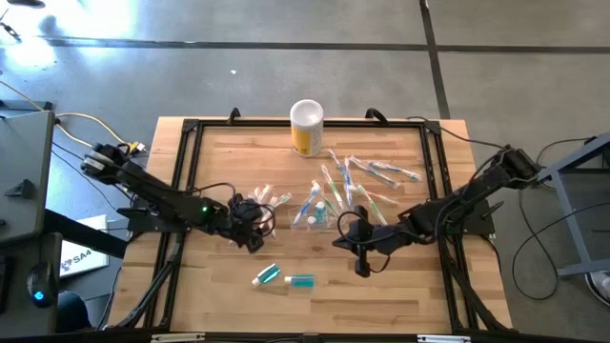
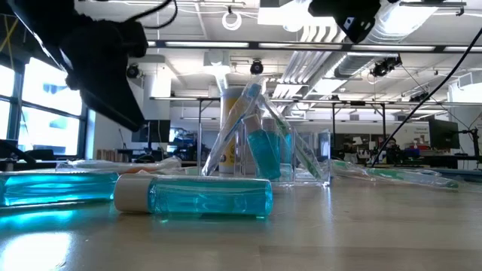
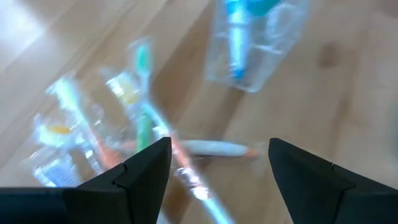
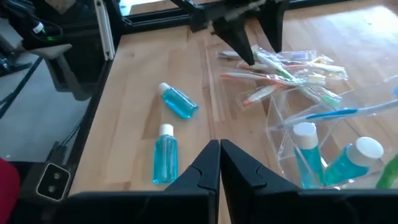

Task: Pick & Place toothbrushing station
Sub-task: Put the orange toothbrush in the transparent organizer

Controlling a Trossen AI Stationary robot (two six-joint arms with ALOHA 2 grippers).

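Note:
Slim pastel toothbrushes in clear wrappers lie in two heaps: one (image 1: 270,198) left of centre, one (image 1: 374,174) at the far right. Between them stands a clear holder (image 1: 315,211) with a blue toothbrush (image 4: 336,112) and teal bottles (image 4: 308,155) in it. Two more teal mouthwash bottles with white caps (image 1: 267,276) (image 1: 300,281) lie flat near the front. My left gripper (image 3: 217,146) (image 1: 255,229) is open, slanting down over the left heap (image 3: 143,112). My right gripper (image 4: 219,144) (image 1: 362,262) is shut and empty, above bare wood right of the bottles (image 4: 165,158).
A white cup with a yellow band (image 1: 306,127) stands at the far middle. A black frame rail (image 1: 186,171) runs round the wooden top. In the low view one bottle (image 2: 203,197) lies close in front of the clear holder (image 2: 263,147). Bare wood lies at the near right.

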